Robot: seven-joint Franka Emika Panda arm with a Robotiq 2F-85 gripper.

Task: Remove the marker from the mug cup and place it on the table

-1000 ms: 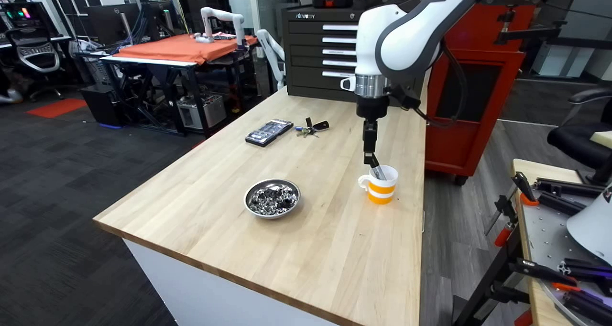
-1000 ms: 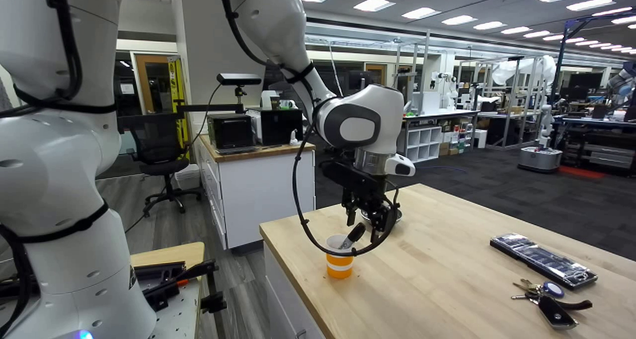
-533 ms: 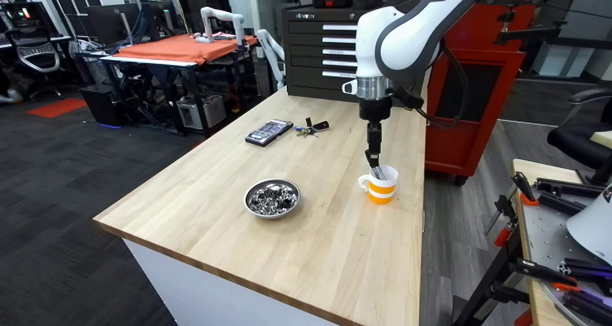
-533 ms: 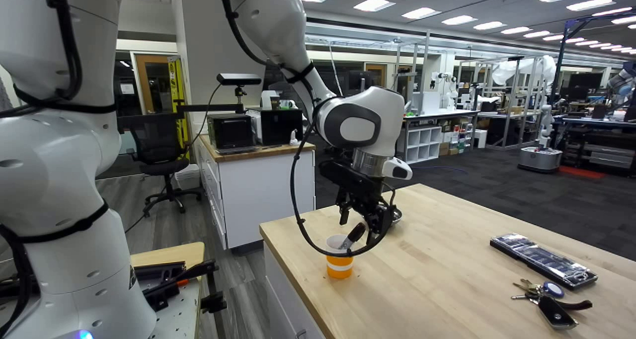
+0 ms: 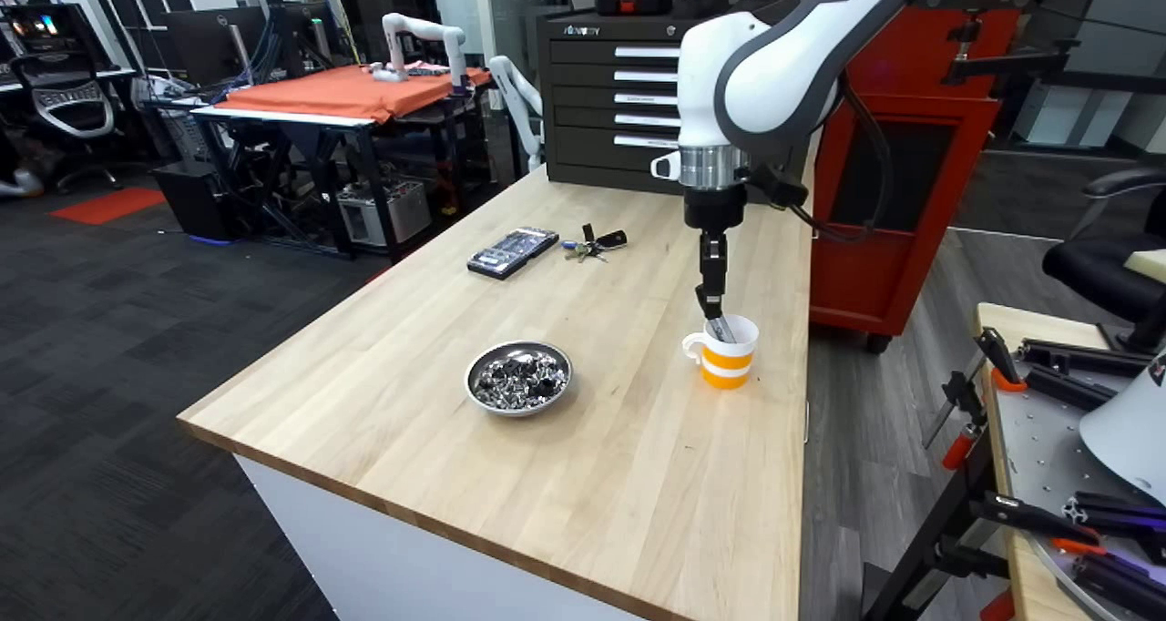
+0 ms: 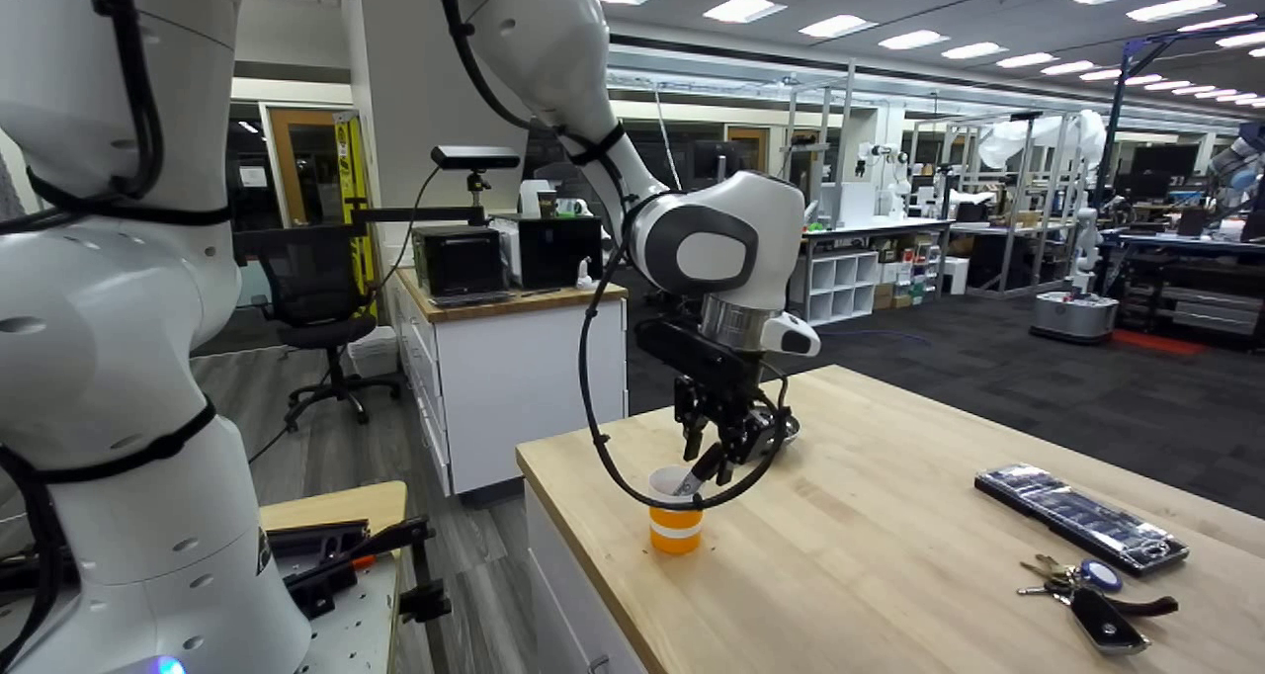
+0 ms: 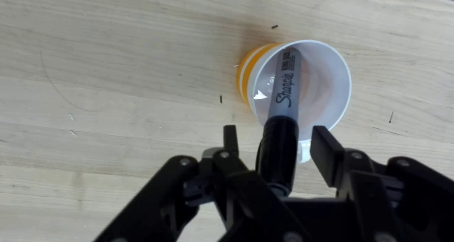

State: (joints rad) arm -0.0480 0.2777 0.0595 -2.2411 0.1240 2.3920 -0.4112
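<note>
Gripper (image 6: 708,467) with jaws apart, marker (image 6: 699,470) leaning between them, lower end down in the cup (image 6: 675,522)! A cable (image 6: 599,441) loops across the cup's front, the bowl (image 6: 792,430) peeks out behind; case (image 6: 1079,518) and keys (image 6: 1099,610) lie well off on the table (image 6: 870,555).

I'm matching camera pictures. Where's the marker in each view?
In an exterior view: the marker right of centre, in the mug cup.
In an exterior view: the marker below and right of centre, in the mug cup.
In the wrist view: the marker right of centre, reaching into the open gripper.
Shared landmark: the mug cup.
</note>
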